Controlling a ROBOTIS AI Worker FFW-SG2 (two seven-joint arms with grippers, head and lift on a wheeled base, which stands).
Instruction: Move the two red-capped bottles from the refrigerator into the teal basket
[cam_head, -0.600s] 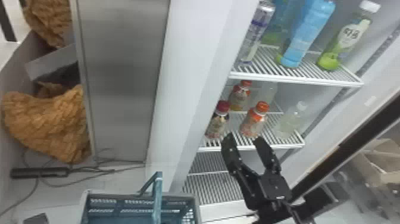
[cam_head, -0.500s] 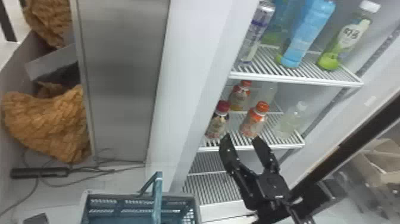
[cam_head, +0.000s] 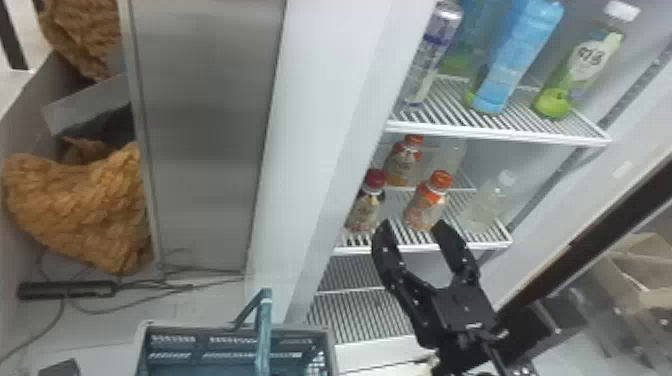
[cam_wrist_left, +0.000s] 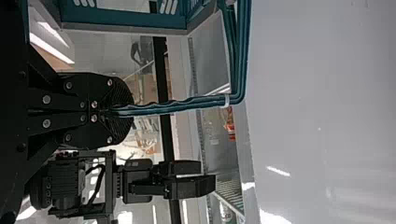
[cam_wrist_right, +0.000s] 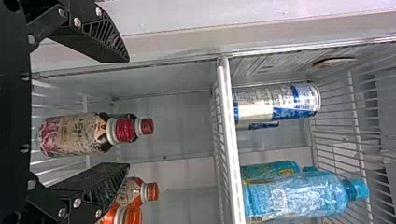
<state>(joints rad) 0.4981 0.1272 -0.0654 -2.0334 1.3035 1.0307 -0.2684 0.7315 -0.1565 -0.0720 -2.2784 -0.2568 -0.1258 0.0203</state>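
In the head view my right gripper (cam_head: 412, 229) is open at the front edge of the lower bottle shelf, just short of a dark-red-capped bottle (cam_head: 366, 207) and an orange-capped bottle (cam_head: 425, 202). The right wrist view has the open right gripper (cam_wrist_right: 128, 113) with the front dark-red-capped bottle (cam_wrist_right: 77, 135) beyond and between its fingers, untouched. A second dark-red cap (cam_wrist_right: 146, 126) peeks out behind that one. The teal basket (cam_head: 327, 345) is at the bottom of the head view. In the left wrist view my left gripper (cam_wrist_left: 114, 112) is shut on the basket's handle (cam_wrist_left: 187, 105).
Orange-capped bottles (cam_wrist_right: 135, 191) stand beside the red-capped ones. A clear bottle (cam_head: 487, 205) is at the shelf's right. Above, the upper shelf (cam_head: 500, 132) holds a can (cam_head: 430, 55) and taller bottles. A white fridge side wall (cam_head: 320, 150) rises left of the shelves.
The right gripper has barely moved at the lower bottle shelf, still open. The bottles and the basket have stayed in place.
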